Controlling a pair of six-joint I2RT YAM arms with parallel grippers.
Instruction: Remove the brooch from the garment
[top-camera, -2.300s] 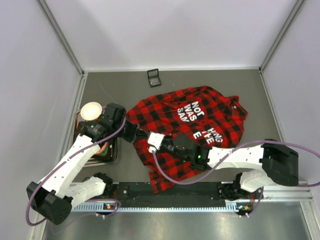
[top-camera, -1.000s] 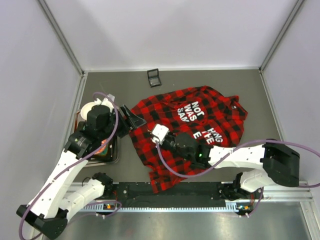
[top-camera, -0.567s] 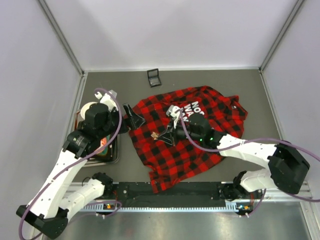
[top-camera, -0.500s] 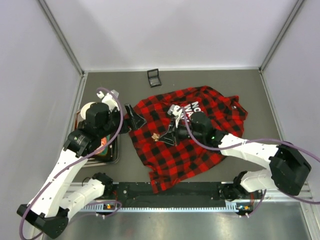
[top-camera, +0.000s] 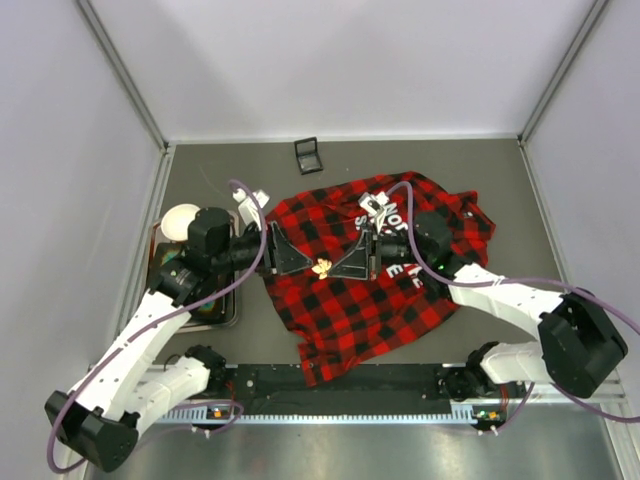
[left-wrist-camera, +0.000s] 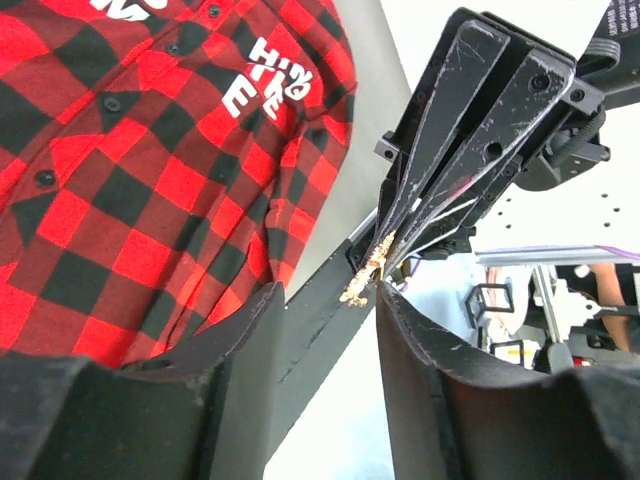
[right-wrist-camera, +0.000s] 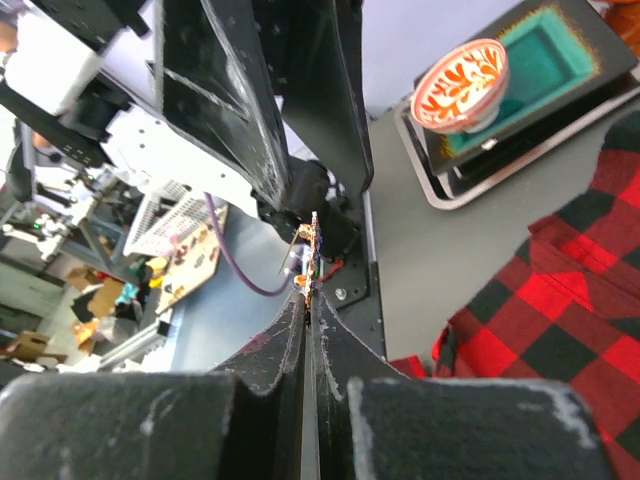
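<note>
The red-and-black plaid garment (top-camera: 350, 320) with white lettering lies flat on the table; it also shows in the left wrist view (left-wrist-camera: 120, 200) and the right wrist view (right-wrist-camera: 560, 300). My right gripper (top-camera: 338, 267) is shut on the brooch (top-camera: 322, 267), a tiny pale gold sparkly pin, and holds it in the air above the garment's left part. The pin sticks out of the closed fingertips (right-wrist-camera: 310, 255). My left gripper (top-camera: 300, 262) faces it, open, with the brooch (left-wrist-camera: 365, 280) just beyond its right fingertip (left-wrist-camera: 385, 292). The right gripper's fingers (left-wrist-camera: 470, 130) show in the upper right of the left wrist view.
A small black square box (top-camera: 309, 155) sits at the back of the table. A patterned bowl (top-camera: 182, 220) rests on a dark tray (top-camera: 215, 310) at the left, also in the right wrist view (right-wrist-camera: 460, 85). The walls stand close on three sides.
The right gripper rose higher above the garment holding the brooch and drew back to the right. The left gripper swung right and now faces it tip to tip.
</note>
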